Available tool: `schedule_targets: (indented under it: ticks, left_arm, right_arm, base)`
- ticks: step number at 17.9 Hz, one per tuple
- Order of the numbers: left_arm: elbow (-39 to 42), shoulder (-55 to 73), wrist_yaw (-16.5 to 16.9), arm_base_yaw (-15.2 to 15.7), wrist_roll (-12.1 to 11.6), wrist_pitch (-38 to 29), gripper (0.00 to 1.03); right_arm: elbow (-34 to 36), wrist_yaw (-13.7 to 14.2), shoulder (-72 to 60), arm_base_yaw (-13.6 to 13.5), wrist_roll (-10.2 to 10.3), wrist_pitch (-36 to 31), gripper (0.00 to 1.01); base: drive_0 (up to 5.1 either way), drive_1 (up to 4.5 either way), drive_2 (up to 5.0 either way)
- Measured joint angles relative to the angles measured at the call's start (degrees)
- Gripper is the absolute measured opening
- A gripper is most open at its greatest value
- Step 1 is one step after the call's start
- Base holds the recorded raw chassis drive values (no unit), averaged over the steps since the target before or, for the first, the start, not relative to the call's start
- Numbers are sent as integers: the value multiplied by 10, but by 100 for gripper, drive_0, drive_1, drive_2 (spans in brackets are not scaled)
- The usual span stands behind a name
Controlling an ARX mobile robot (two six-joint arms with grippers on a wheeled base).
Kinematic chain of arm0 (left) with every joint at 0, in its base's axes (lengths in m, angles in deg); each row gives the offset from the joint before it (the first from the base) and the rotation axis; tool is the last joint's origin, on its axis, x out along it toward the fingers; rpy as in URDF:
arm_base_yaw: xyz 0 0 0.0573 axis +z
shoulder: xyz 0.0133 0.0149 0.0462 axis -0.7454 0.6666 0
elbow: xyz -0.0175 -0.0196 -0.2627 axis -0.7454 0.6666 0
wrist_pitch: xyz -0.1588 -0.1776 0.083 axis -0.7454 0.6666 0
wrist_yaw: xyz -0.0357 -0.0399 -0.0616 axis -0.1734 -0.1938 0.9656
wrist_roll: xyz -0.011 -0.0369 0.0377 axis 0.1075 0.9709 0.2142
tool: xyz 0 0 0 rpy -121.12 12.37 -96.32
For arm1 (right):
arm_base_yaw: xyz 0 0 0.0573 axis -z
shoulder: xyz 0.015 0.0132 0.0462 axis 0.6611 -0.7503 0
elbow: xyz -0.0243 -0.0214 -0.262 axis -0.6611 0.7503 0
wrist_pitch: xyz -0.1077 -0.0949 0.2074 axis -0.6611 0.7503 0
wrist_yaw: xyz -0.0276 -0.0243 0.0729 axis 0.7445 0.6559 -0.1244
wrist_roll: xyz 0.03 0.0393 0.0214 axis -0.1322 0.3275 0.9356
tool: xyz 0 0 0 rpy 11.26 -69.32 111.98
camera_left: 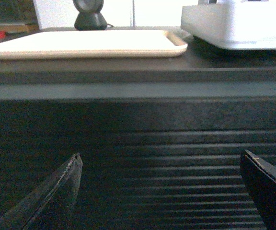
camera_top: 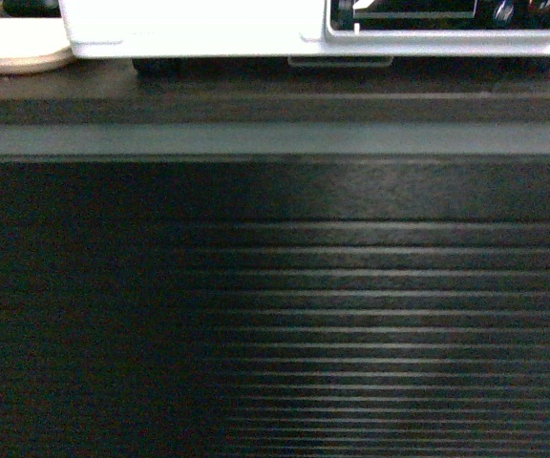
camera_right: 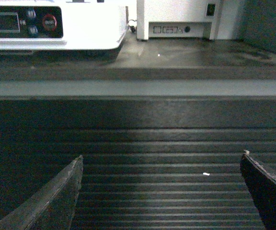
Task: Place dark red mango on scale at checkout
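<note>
The dark ribbed front panel of the checkout [camera_top: 351, 315] fills most of every view, with a grey band along its top edge and the tabletop [camera_right: 186, 55] above that.

In the left wrist view, the left end effector [camera_left: 159, 184] has its two dark fingers spread wide at the lower corners of the frame, with nothing between them but the ribbed panel. Above it, at the upper left of the frame, a beige tray [camera_left: 87, 44] lies flat on the tabletop, a dark rounded device [camera_left: 90, 14] stands behind the tray, and the white corner of the scale [camera_left: 238, 28] sits at the upper right, just beside the tray.

In the right wrist view, the right end effector [camera_right: 161, 184] is likewise spread wide and holds nothing. At the upper left of that frame is the scale's front with its black display strip [camera_right: 23, 21] and round buttons; a white box with ports [camera_right: 176, 19] stands just to its right.

In the head view the scale runs along the top edge. The dark red mango appears in none of the views.
</note>
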Motion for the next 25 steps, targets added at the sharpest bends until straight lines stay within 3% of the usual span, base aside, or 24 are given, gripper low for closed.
schedule_targets:
  ticks: [25]
  left_arm:
    - [0,0,0,0,0,0,98]
  right_arm:
    - [0,0,0,0,1,1,98]
  base:
    - [0,0,0]
